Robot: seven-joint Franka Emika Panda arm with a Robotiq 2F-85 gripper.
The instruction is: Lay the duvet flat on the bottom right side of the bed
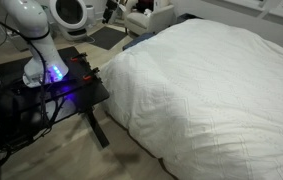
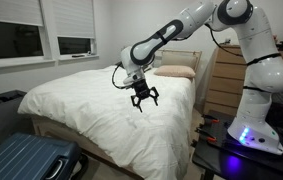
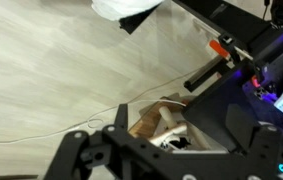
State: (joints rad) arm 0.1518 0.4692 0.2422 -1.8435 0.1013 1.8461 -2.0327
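Note:
The white duvet (image 1: 211,90) covers the bed (image 2: 184,57) and hangs over its side, lying puffy with soft wrinkles in both exterior views (image 2: 86,100). My gripper (image 2: 144,98) hovers above the floor beyond the bed's foot, pointing down. It is open, with nothing between its fingers. In the wrist view the dark fingers (image 3: 76,150) frame the bottom edge, and the camera looks past them at the floor and the table. A scrap of white fabric (image 3: 121,7) shows at the top edge there.
Beside the bed stands a black metal-framed table (image 1: 76,95) with glowing electronics, carrying the robot base (image 1: 41,60). A pillow lies at the head. A blue suitcase (image 2: 26,160) stands at the bed's foot and a wooden dresser (image 2: 221,85) behind the arm. A cable (image 3: 51,130) runs across the floor.

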